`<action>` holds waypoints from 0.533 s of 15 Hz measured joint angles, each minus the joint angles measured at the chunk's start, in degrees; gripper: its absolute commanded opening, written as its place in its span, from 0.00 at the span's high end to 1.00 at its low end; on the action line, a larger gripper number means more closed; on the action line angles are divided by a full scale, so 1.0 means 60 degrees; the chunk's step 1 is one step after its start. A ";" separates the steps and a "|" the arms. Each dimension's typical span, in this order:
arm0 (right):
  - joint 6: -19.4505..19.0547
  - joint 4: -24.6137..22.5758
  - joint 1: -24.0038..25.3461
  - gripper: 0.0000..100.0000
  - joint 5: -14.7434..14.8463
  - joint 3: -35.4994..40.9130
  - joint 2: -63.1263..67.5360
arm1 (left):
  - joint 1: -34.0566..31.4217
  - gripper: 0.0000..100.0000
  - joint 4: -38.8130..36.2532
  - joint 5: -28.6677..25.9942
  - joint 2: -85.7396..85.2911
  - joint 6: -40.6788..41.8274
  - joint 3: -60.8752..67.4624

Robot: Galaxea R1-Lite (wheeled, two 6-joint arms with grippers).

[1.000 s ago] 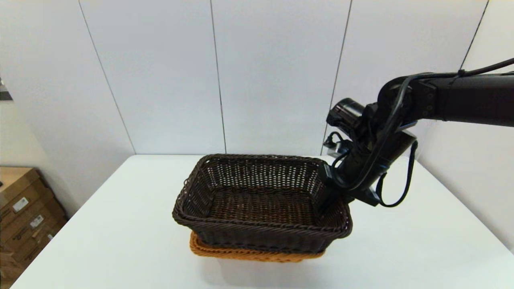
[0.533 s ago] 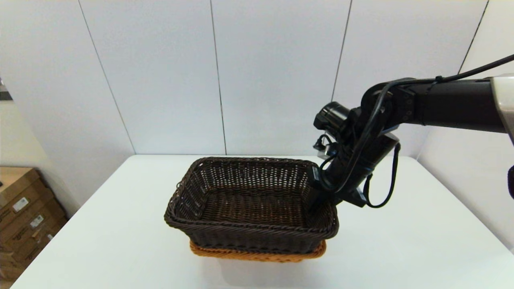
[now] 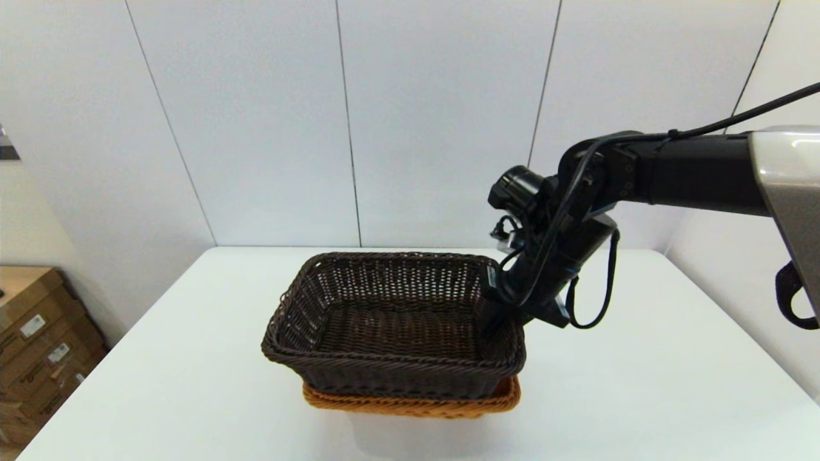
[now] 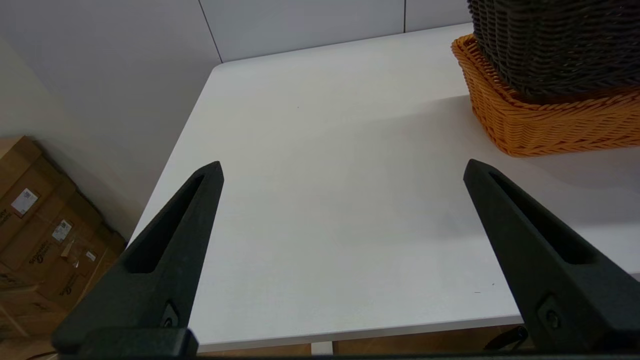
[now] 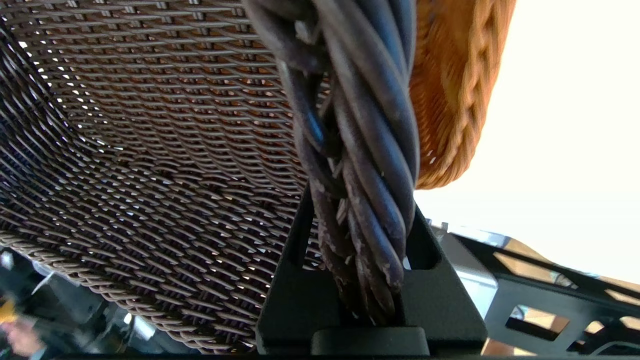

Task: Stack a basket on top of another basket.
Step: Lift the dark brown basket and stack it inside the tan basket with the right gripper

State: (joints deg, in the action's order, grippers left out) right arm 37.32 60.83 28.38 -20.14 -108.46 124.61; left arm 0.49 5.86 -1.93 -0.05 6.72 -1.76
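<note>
The table [image 3: 640, 397] carries the tan basket [image 3: 410, 403] at its centre. The dark basket [image 3: 391, 320] is held over it, not yet seated, slightly askew: its 9 o'clock corner overhangs the tan rim.

The right gripper [image 3: 496, 320] stands at the dark basket's 3 o'clock wall, jaws pinching the braided rim [image 5: 360, 165], one finger inside, one outside. The left gripper [image 4: 342, 170] hovers off the table's front edge toward 9 o'clock, jaws spread, holding nothing.

You are at the placing step, judged nearly complete. Next, square the dark basket over the tan one, lower until seated, then release the rim and lift clear.
</note>
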 measured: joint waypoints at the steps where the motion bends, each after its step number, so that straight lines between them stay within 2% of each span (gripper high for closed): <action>1: -0.0004 -0.0004 -0.0008 1.00 0.0026 -0.0065 0.0073 | 0.0004 0.00 0.0004 0.0004 0.0000 0.0000 0.0000; 8: -0.0110 -0.0033 -0.0347 1.00 0.0095 -0.0382 0.0484 | 0.0004 0.00 0.0004 0.0000 0.0000 -0.0004 0.0000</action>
State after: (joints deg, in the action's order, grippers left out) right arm 36.66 60.64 26.30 -19.57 -110.75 127.51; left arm 0.51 5.89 -1.93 -0.05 6.69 -1.76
